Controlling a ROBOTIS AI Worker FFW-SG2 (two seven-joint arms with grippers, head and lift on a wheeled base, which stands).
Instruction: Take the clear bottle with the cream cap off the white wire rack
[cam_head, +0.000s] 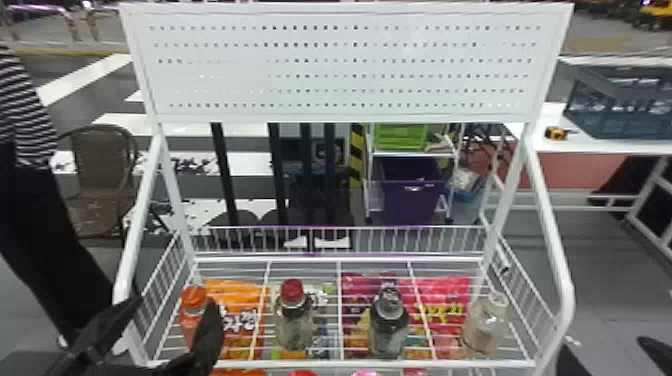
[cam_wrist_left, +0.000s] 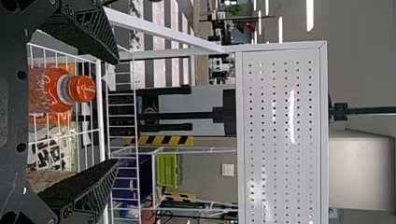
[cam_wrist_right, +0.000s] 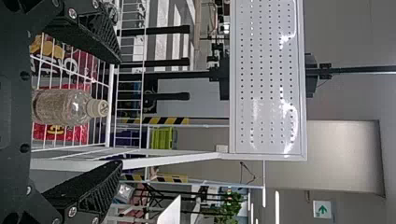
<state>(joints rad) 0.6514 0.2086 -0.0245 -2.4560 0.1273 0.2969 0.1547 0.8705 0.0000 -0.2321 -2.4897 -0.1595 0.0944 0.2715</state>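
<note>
The clear bottle with the cream cap (cam_head: 484, 327) stands upright on the white wire rack (cam_head: 345, 363), in the rightmost of its four lanes, close to the front edge and near the right front corner. A divider wire (cam_head: 421, 310) runs to its left, with open room across to the bottle with the dark grey cap (cam_head: 389, 327); on its other side a narrower gap parts it from the right side fence (cam_head: 530, 295). Behind it the lane runs open toward the back fence (cam_head: 450, 240), and there is free air above the cap. The right end effector (cam_head: 604, 346) is beyond the right front corner of the rack, spread wide and holding nothing. Further left along the front edge stand the bottle with the red cap (cam_head: 295, 320) and, near the left front corner, the orange bottle (cam_head: 192, 312). The left end effector (cam_head: 176, 302) is at that corner, also wide open and empty, one finger overlapping the orange bottle in the head view. The head view gives the whole row and a yellow drill (cam_head: 557, 133) on a white table behind to the right. The right wrist view shows the tan, speckled look of the clear bottle's body and a green sign (cam_wrist_right: 322, 209) in the background; the left wrist view brings out pale lettering on the orange bottle.
</note>
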